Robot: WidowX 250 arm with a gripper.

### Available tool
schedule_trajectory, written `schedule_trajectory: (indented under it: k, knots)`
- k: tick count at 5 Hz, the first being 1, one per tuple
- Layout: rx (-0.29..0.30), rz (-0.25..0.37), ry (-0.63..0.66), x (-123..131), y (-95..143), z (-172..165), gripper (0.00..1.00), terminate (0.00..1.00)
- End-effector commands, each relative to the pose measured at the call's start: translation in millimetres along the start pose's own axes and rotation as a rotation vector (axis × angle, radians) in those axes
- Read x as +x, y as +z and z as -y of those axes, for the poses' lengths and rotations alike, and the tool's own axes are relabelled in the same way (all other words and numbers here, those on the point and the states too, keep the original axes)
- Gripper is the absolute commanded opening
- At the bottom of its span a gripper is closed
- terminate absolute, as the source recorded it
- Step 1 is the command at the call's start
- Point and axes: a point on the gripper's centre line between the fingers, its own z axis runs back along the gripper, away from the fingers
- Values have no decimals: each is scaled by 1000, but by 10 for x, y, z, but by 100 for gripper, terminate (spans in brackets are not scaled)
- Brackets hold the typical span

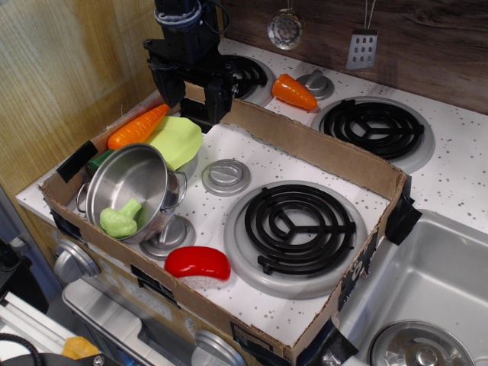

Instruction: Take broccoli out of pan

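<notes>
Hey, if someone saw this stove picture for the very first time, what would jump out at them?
Probably the shiny pan tipped on its side at the front left, with the pale-green broccoli lying at its lower rim. Next, the black gripper hanging over the back left of the cardboard wall, just beyond the yellow-green plate piece and an orange carrot. A bright red toy sits near the front edge.

Bright, even light — sharp focus, glare inside pan [136, 183]

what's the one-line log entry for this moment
step: not started | broccoli: in tilted pan, by rim | gripper: up behind pan, apart from it, holds nothing, jaw state unclear
</notes>
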Motion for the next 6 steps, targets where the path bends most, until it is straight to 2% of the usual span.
schedule_trajectory:
  k: [1, 2, 3, 4, 5, 6]
  knots:
    - [0, 0, 0, 0, 0, 0, 100, 0]
    - [-46, 16, 121, 57, 241, 38, 100, 0]
    - [-69, 38, 197, 89, 389, 80, 100, 0]
    - [-97, 29, 290, 23, 507, 59, 100, 0]
    - [-126, 53, 402, -173, 565, -36, 100, 0]
    - [-106, 35, 433, -362, 586, -137, 100, 0]
